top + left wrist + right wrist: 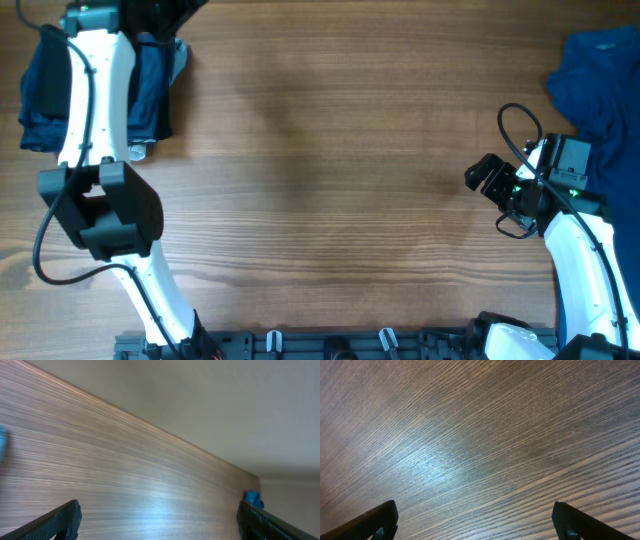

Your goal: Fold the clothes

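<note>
Dark blue folded fabric point(163, 105) shows on both sides of my left arm, in the pile in the far left corner. My left arm hides part of it. My left gripper point(172, 12) hangs above that pile at the frame's top edge. In the left wrist view the left gripper point(160, 522) is open wide with only bare wood between its fingers. My right gripper point(487, 178) hovers over the table at the right. In the right wrist view the right gripper point(475, 520) is also open and empty.
Folded dark blue garments point(40, 95) lie under my left arm. A royal blue garment point(600, 75) is heaped at the far right corner, and shows small and far off as a blue patch point(252, 498). The wooden table point(330, 170) stretches between the arms.
</note>
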`<move>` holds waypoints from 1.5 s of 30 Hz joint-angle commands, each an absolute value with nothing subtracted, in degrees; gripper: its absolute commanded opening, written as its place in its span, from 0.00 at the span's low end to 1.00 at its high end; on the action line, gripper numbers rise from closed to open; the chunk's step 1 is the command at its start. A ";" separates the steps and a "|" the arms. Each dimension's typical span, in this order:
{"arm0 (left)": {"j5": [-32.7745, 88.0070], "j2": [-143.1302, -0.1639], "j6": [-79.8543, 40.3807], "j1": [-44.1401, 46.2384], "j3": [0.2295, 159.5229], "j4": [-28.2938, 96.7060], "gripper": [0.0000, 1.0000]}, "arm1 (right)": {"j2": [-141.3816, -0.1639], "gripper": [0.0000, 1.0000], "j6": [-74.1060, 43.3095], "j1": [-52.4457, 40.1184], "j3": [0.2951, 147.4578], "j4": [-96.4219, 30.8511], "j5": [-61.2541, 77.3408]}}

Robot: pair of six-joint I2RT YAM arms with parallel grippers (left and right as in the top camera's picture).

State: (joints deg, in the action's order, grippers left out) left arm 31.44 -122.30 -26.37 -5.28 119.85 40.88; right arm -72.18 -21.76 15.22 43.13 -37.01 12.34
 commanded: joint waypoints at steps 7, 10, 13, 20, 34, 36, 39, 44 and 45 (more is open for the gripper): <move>32.10 -122.26 -26.11 -4.01 120.01 41.15 1.00 | -71.77 1.00 -21.02 15.44 43.88 -36.84 11.38; 32.10 -122.26 -26.11 -4.01 120.01 41.15 1.00 | -71.77 1.00 -21.02 15.44 43.88 -36.86 11.38; 32.10 -122.26 -26.11 -4.01 120.01 41.15 1.00 | -71.77 1.00 -21.02 15.44 43.88 -36.84 11.38; 32.10 -122.26 -26.11 -4.01 120.01 41.15 1.00 | -71.77 1.00 -21.02 15.44 43.88 -36.86 11.38; 32.08 -122.26 -26.11 -4.01 120.01 41.15 1.00 | -71.77 1.00 -21.04 15.44 43.88 -36.84 11.38; 32.08 -122.26 -26.11 -4.01 120.01 41.15 1.00 | -71.59 1.00 -21.02 15.44 43.86 -36.84 11.38; 32.10 -122.26 -26.11 -4.01 120.01 41.15 1.00 | -67.00 1.00 -21.21 15.44 43.44 -35.03 6.90; 32.08 -122.26 -26.11 -4.01 120.01 41.15 1.00 | -51.51 1.00 -29.17 15.29 43.00 -30.55 9.02; 32.08 -122.26 -26.11 -4.01 120.01 41.15 1.00 | -48.05 1.00 -30.79 15.14 42.35 -28.23 8.99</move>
